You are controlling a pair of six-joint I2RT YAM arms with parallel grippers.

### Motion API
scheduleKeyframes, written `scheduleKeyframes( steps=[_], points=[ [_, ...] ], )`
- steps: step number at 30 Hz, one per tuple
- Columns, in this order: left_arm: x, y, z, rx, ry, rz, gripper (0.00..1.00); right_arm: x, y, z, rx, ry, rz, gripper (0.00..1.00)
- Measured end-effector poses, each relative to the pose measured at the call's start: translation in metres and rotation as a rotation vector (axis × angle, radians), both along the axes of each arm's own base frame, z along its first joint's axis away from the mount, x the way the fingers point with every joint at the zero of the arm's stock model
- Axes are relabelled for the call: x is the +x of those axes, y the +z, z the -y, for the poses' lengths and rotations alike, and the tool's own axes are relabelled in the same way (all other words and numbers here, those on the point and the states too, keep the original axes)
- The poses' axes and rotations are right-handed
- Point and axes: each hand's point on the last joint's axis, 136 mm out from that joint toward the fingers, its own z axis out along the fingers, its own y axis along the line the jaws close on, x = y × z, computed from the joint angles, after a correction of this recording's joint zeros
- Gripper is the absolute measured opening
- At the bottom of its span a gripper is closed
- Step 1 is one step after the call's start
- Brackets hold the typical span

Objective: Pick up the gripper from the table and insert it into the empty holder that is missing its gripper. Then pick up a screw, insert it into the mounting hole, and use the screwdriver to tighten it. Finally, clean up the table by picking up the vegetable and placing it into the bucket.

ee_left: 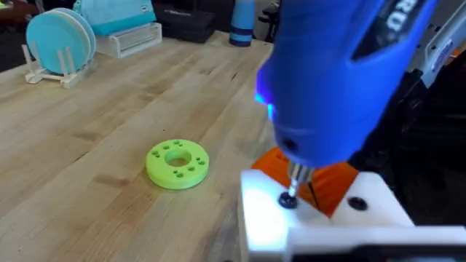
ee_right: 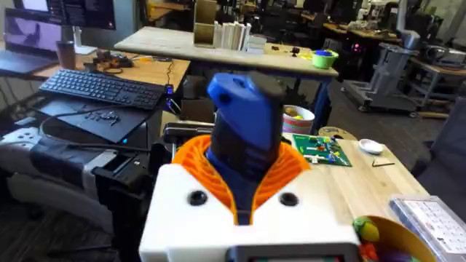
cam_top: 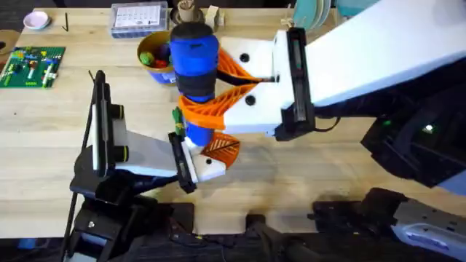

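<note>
My right gripper (cam_top: 196, 91) reaches across from the right, shut on the blue screwdriver (cam_top: 193, 51), which stands upright. Its orange ribbed pads (ee_right: 291, 164) clasp the screwdriver (ee_right: 244, 124) body. In the left wrist view the screwdriver (ee_left: 328, 80) tip rests on a dark screw (ee_left: 289, 200) in the white holder (ee_left: 262, 215), and its light is on. The orange gripper (ee_left: 331, 182) sits in the holder behind the screw. My left gripper (cam_top: 204, 161) ends in the holder beneath the screwdriver. The bucket (cam_top: 148, 45) stands just beyond, with toy food inside. The vegetable is just left of the screwdriver.
A bright green disc with holes (ee_left: 177, 164) lies on the wood close to the holder. A green circuit board (cam_top: 33, 65) and a small bowl (cam_top: 36, 20) are at the far left, a clear box (cam_top: 138, 18) at the back. Teal plates (ee_left: 60, 40) stand in a rack.
</note>
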Motion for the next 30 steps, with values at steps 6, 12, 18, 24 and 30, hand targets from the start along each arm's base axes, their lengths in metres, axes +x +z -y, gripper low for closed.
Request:
scheduleKeyframes(
  steps=[6,12,18,24,30],
  points=[
    [0.0000,0.0001,0.0000,0.000,0.000,0.000,0.004,0.0002,-0.0017,-0.0002,-0.006,0.000,-0.006,0.065],
    [0.0000,0.0002,0.0000,0.000,0.000,0.000,0.004,0.0012,-0.0027,-0.0005,-0.009,-0.004,-0.009,0.065],
    [0.0000,0.0001,0.0000,0.000,0.000,0.000,0.004,0.0048,-0.0065,-0.0027,-0.017,-0.014,-0.012,0.065],
    [-0.0006,0.0001,0.0005,0.000,-0.003,0.001,0.004,0.0060,-0.0067,-0.0028,-0.017,-0.019,-0.014,0.063],
    [-0.0008,0.0001,0.0005,0.000,-0.005,0.001,0.004,0.0062,-0.0066,-0.0028,-0.017,-0.021,-0.014,0.060]
  ],
)
